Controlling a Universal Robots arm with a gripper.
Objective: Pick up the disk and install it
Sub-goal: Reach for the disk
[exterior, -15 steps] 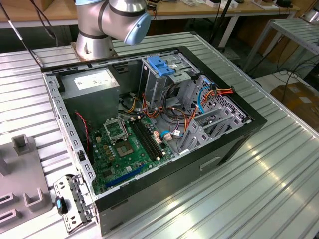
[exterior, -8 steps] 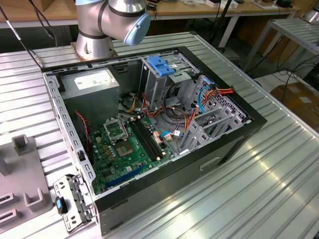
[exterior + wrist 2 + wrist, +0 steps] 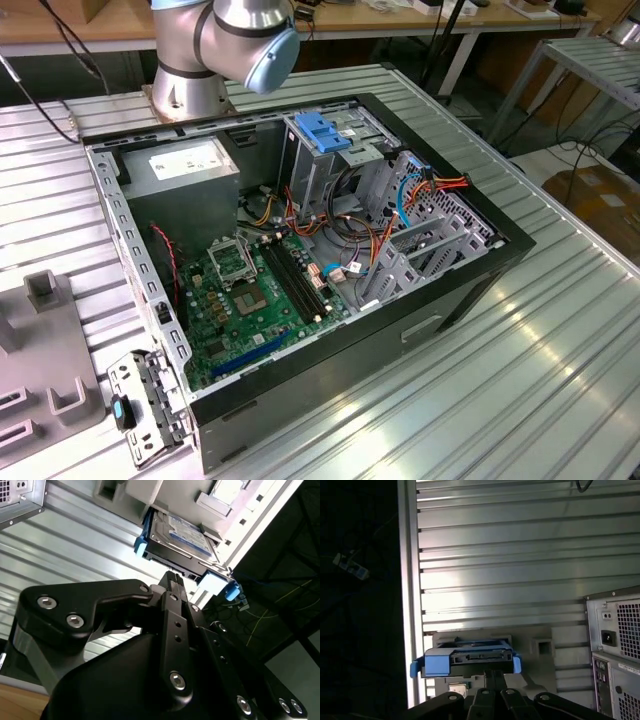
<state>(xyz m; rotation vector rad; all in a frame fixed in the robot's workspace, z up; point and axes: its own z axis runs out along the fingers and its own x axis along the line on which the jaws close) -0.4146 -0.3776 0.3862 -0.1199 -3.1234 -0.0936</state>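
The disk [image 3: 182,532] stands upright in a grey holder [image 3: 145,492] near the table's edge, its white-and-blue label facing sideways and a blue carrier frame around it. In the first wrist view I see the disk [image 3: 475,657] edge-on, with its connector side toward me. My gripper [image 3: 173,575] sits right at that connector edge, fingers pressed together and narrower than the disk is thick. The gripper [image 3: 493,672] holds nothing. The open computer case [image 3: 300,250] lies on the table, with a grey drive cage [image 3: 320,170] inside.
The arm's base [image 3: 220,50] stands behind the case. A blue latch piece [image 3: 322,130] tops the drive cage, and cables run beside it. Grey fixtures [image 3: 40,340] and a loose metal bracket [image 3: 150,400] sit at the exterior view's left. The case's rear panel [image 3: 615,645] stands near the holder.
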